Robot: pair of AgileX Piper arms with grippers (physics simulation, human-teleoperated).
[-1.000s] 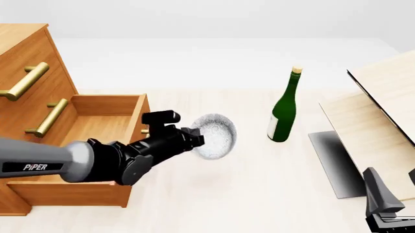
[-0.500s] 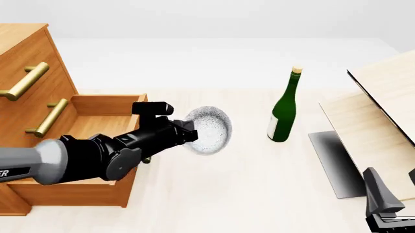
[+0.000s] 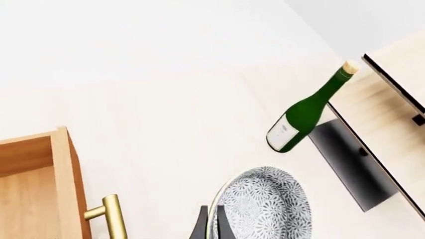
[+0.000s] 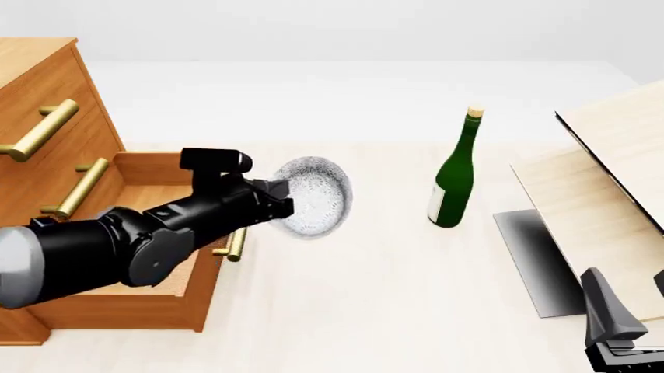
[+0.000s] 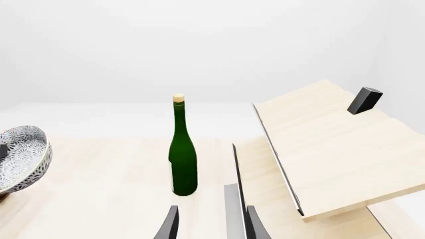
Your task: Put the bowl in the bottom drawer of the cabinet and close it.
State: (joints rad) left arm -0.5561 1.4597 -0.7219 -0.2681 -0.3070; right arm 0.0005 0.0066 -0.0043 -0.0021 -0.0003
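Observation:
The bowl [image 4: 314,196], white with grey speckles, is held tipped on its side in the air, just right of the open bottom drawer's [image 4: 155,198] front panel. My left gripper [image 4: 280,200] is shut on the bowl's rim. In the left wrist view the fingertips [image 3: 201,226] pinch the rim of the bowl [image 3: 265,204], with the drawer's brass handle [image 3: 113,219] and front wall [image 3: 63,174] beside them. The cabinet [image 4: 47,93] stands at the far left. My right gripper [image 5: 212,226] is open and empty, low at the front right [image 4: 614,342].
A green wine bottle [image 4: 453,175] stands upright mid-table, right of the bowl. A pale wooden board structure [image 4: 612,186] with a dark base fills the right side. The two upper drawers [image 4: 42,128] are shut.
My left arm has carried the bowl to the left and slightly up, closer to the open drawer. The right arm has not moved.

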